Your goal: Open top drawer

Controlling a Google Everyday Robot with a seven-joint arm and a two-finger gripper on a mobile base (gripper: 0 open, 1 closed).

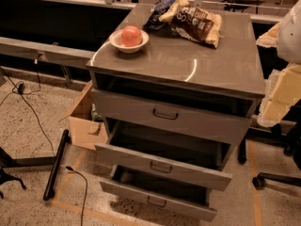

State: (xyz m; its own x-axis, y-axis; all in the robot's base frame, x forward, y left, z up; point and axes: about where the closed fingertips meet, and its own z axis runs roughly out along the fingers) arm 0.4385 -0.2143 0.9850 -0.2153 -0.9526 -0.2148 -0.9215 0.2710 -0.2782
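Note:
The top drawer [188,121] is the tallest grey front of the cabinet, with a small dark wire handle [165,114] at its centre. It stands a little way out, and a dark gap shows between its upper edge and the cabinet top [221,65]. The middle drawer [162,166] and bottom drawer [157,200] below it are pulled out further. My gripper is partly in view. It shows with a white part of my arm [292,29] at the right edge, beside the cabinet top and apart from the drawer.
On the cabinet top sit a white bowl with a red apple [130,37] and chip bags [195,25]. A cardboard box [84,121] stands left of the cabinet. Cables and a black bar [56,166] lie on the floor. Chair wheels [259,180] are on the right.

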